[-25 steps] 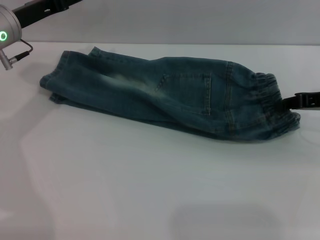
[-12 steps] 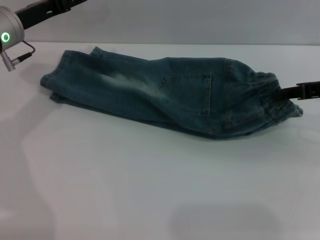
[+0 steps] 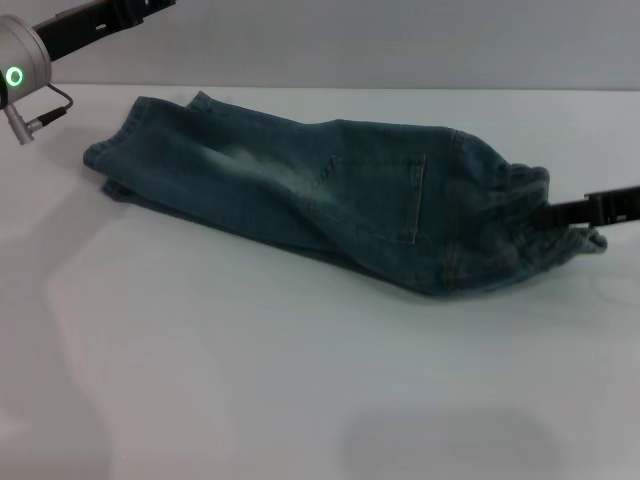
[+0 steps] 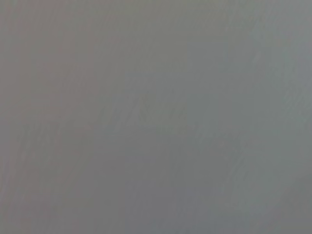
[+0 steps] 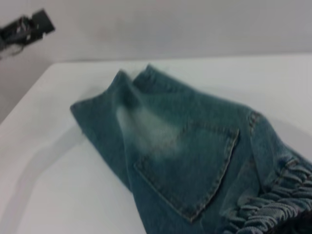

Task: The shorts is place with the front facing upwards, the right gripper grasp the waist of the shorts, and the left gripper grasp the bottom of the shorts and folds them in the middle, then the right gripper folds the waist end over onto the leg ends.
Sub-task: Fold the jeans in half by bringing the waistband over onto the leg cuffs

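Observation:
The blue denim shorts (image 3: pixel 330 190) lie folded lengthwise on the white table (image 3: pixel 300 380), back pocket up. The leg ends (image 3: pixel 115 150) point to the far left. The ruffled waist end (image 3: pixel 525 200) is at the right, bunched and raised a little off the table. My right gripper (image 3: pixel 562 212) reaches in from the right edge and is shut on the waist. The right wrist view looks along the shorts (image 5: pixel 185 146) from the waistband (image 5: pixel 275 207). My left arm's wrist (image 3: pixel 15 72) hangs at the far left, away from the cloth. The left wrist view is plain grey.
The white table (image 5: pixel 48 185) spreads wide in front of the shorts. A dark part of the left arm (image 5: pixel 27 27) shows beyond the leg ends. A grey wall (image 3: pixel 400 40) runs behind the table's back edge.
The right gripper has pulled the waistband up, so the waist end now bunches and lifts. The leg ends slid slightly to the right. The left arm has hardly moved.

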